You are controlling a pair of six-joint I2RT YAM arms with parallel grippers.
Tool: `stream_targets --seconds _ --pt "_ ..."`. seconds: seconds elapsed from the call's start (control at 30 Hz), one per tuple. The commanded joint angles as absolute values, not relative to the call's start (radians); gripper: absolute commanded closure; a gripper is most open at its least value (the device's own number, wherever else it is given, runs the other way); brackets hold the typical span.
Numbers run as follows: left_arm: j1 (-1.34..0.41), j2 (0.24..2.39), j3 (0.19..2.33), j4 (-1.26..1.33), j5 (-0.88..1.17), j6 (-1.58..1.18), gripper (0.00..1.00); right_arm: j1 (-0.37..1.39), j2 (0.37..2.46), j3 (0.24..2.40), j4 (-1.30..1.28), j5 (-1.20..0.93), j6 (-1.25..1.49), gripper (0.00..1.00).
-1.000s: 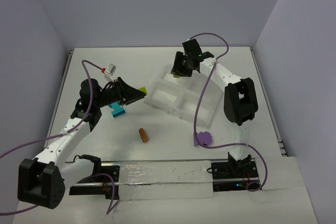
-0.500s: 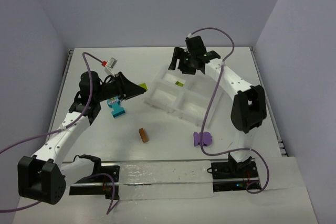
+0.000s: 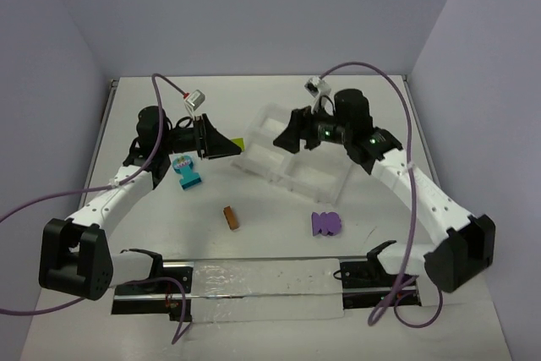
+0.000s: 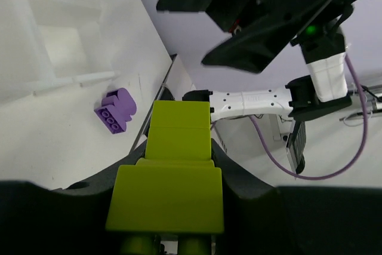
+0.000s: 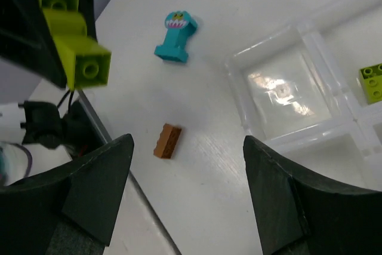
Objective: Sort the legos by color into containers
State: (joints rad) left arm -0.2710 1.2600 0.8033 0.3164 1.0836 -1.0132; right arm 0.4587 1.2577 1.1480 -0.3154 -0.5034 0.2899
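One lime lego (image 3: 239,143) (half behind jaws)

Worktop (image 3: 279,238): tray (image 3: 292,177) at twelve o'clock, teal brick (image 3: 185,171) at ten, orange-brown brick (image 3: 231,217) at eight, purple brick (image 3: 325,223) at four, clear strip (image 3: 254,281) at six.

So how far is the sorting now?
Done: one lime brick lies in a tray compartment. In hand: the left fingers hold a second lime piece near the tray. Left: teal brick, orange-brown brick and purple brick, all on the table.
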Motion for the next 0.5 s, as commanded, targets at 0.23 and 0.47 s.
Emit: stream_targets --seconds 0.23,0.47 --pt "-0.271 1.295 0.92 0.283 1.206 -0.992 1.0 0.63 1.07 0.953 0.017 -0.492 -0.389 0.19" --pt "-0.273 1.277 0.919 0.234 1.202 -0.972 1.0 0.683 1.149 1.028 0.074 -0.545 -0.466 0.2"
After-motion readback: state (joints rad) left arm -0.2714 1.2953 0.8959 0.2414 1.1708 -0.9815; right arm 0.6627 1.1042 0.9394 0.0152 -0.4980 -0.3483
